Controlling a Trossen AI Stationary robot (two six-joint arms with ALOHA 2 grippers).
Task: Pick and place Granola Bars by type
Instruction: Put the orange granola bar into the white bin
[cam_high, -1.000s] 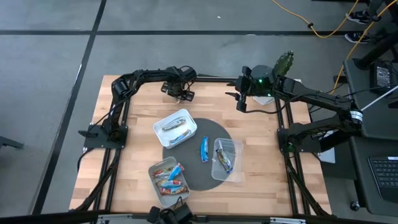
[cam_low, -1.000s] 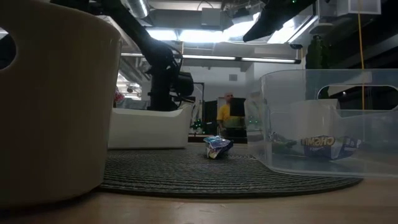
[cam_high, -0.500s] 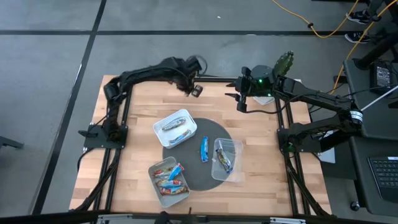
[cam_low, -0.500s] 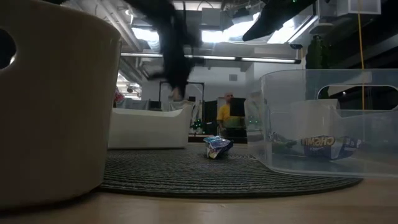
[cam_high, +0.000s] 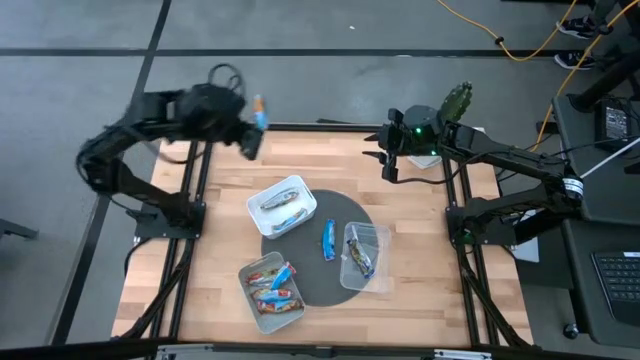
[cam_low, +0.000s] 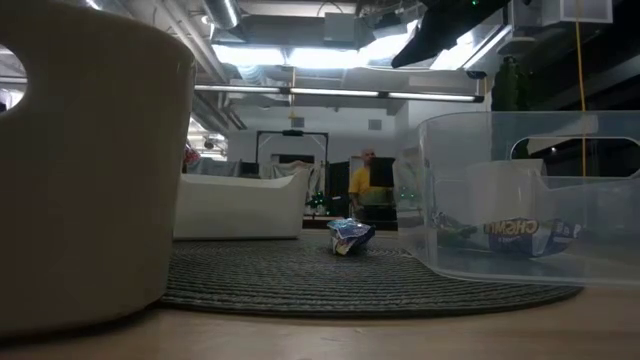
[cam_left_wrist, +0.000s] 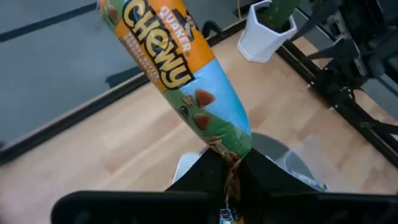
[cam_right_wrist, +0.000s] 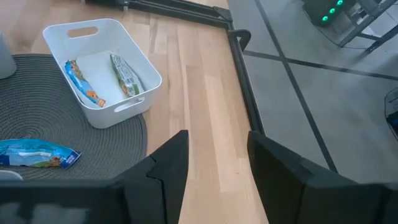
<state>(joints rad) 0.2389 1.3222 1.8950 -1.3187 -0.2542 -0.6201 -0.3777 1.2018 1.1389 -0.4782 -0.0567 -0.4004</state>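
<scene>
while the left gripper (cam_high: 250, 122) is clenched on a granola bar (cam_left_wrist: 180, 74) above the table's far-left edge, pinched only by its end so it may slip out, the white tub (cam_high: 283, 206), mat (cam_high: 335, 262) with a loose blue bar (cam_high: 328, 239), clear tub (cam_high: 366, 256) and spread-fingered right gripper (cam_high: 388, 165) follow.

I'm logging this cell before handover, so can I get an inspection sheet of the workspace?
Surface: wooden table, round grey mat.
Job's things: one bar loose on the mat; bars in the white tub, clear tub and third tub.
Clutter: white pot with plant.
End effectors: left end effector shut on an orange-blue bar, beyond the far-left corner; right end effector open, far edge.
Cables: yellow cable on the floor.
Surroundings: person beyond.
</scene>
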